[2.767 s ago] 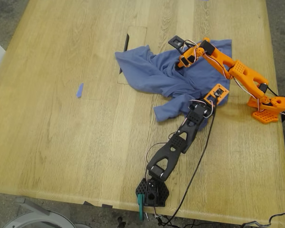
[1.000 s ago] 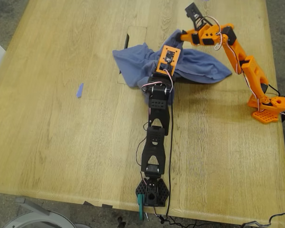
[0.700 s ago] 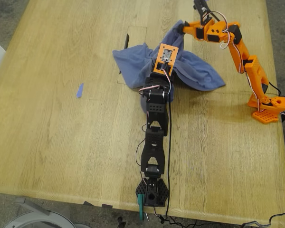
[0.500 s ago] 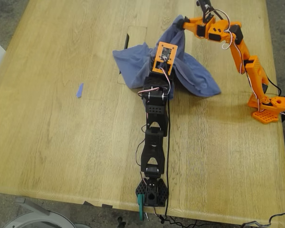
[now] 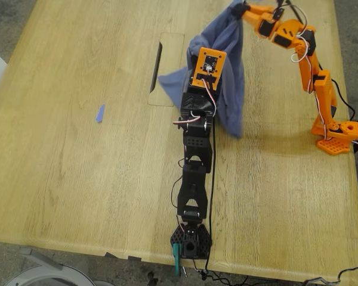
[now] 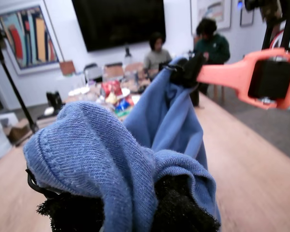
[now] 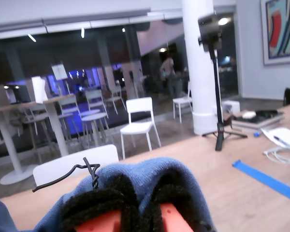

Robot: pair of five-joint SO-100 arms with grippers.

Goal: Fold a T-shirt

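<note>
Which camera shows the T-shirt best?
The exterior view: the T-shirt hangs between both grippers above the table. The first wrist view shows bunched folds up close; the second shows only a bit of cloth at its gripper.

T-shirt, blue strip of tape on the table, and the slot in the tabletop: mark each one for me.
T-shirt (image 5: 230, 98): exterior view, on the hanging cloth.
Blue strip of tape (image 5: 100, 113): exterior view, its middle.
Slot in the tabletop (image 5: 156, 67): exterior view, on the dark opening.

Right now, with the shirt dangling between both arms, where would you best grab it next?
Probably the loose bottom corner of the T-shirt, coming from the exterior view's right: it hangs free there, while my first end effector and my second end effector pinch the bunched upper folds.
</note>
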